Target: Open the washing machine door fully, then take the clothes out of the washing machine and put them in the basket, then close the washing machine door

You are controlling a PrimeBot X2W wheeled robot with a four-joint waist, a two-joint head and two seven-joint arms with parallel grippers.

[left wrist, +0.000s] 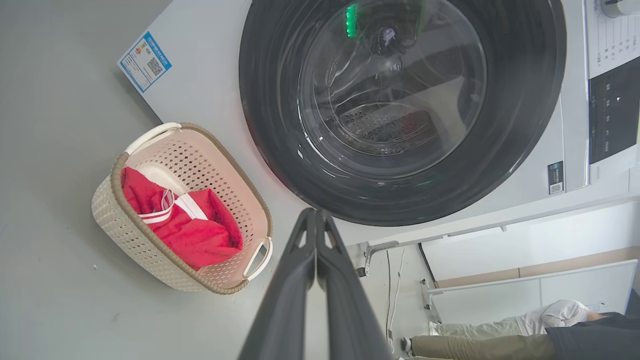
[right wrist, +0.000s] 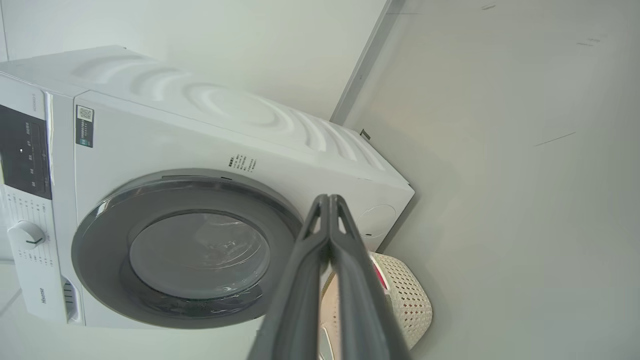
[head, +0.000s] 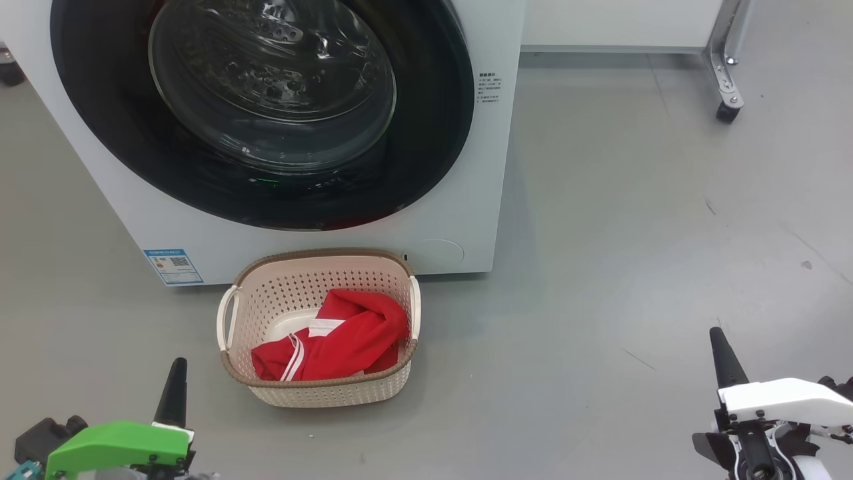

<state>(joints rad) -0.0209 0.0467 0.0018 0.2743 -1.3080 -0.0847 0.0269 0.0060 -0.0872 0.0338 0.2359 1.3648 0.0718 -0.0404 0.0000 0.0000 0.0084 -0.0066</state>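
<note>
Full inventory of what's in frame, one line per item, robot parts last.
washing machine: 1, white, standing on the floor ahead
washing machine door: 1, black rim and clear glass, shut on the machine's front
control panel: 1, dark, top of the machine's front
label: 1, blue, machine's lower front corner
basket: 1, cream with brown rim, on the floor before the machine
clothes: count unclear, red with white trim, inside the basket
caster wheel: 1, black, on a metal leg right of the machine
people: 2, one in pale trousers, one in khaki trousers, left wrist view's lower corner
floor: grey
left hand: 1, dark, shut, empty
right hand: 1, dark, shut, empty
</note>
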